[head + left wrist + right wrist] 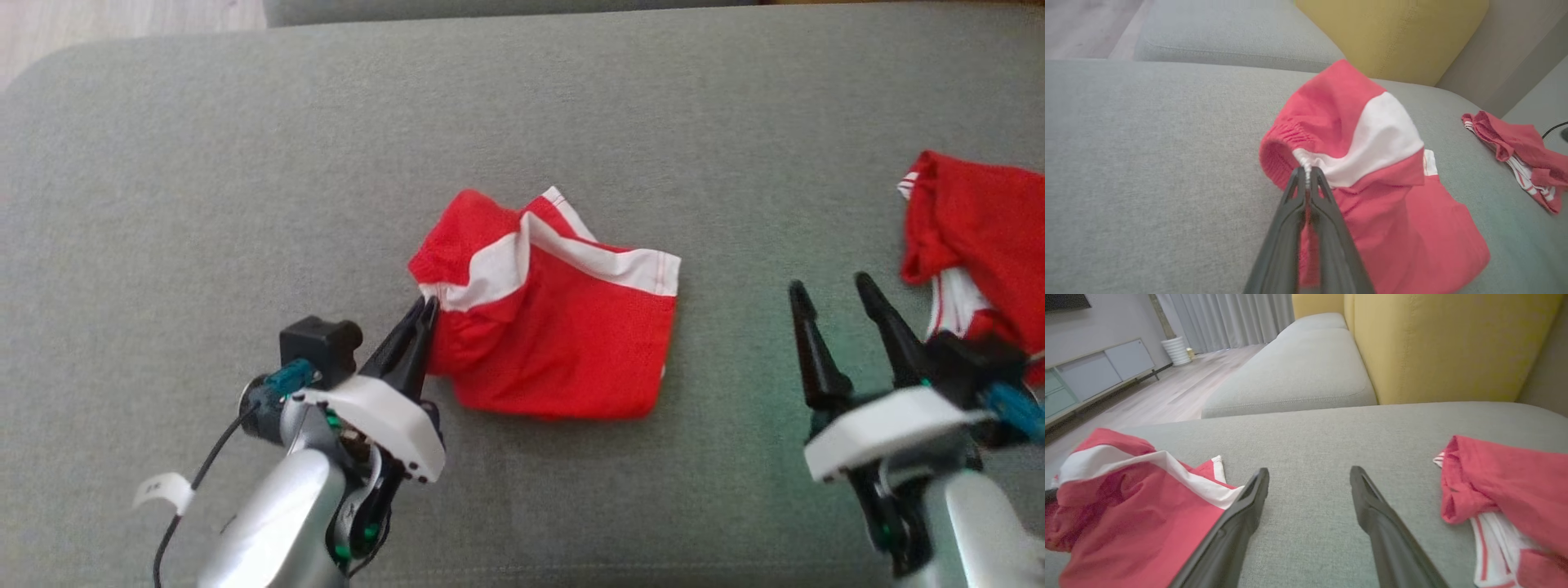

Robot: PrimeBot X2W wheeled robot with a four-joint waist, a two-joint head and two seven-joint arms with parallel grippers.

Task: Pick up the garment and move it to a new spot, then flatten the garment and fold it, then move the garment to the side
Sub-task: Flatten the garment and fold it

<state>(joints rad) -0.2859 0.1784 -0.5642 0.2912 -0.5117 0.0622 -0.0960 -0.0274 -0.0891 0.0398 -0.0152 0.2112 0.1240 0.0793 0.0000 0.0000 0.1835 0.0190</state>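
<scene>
Your left tool (426, 305) is pinched shut on the white-trimmed edge of the red garment (563, 351), at its left side. The garment lies crumpled near the middle of the grey sofa cushion (245, 163). Your right tool (829, 283) stands spread above the cushion, between the garment and a second red garment (971, 220).

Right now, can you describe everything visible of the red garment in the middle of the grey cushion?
The red garment looks like thin sports shorts with a broad white band and a gathered elastic waistband. It lies crumpled and partly doubled over on the grey cushion. The left gripper is shut on its waistband edge.
</scene>
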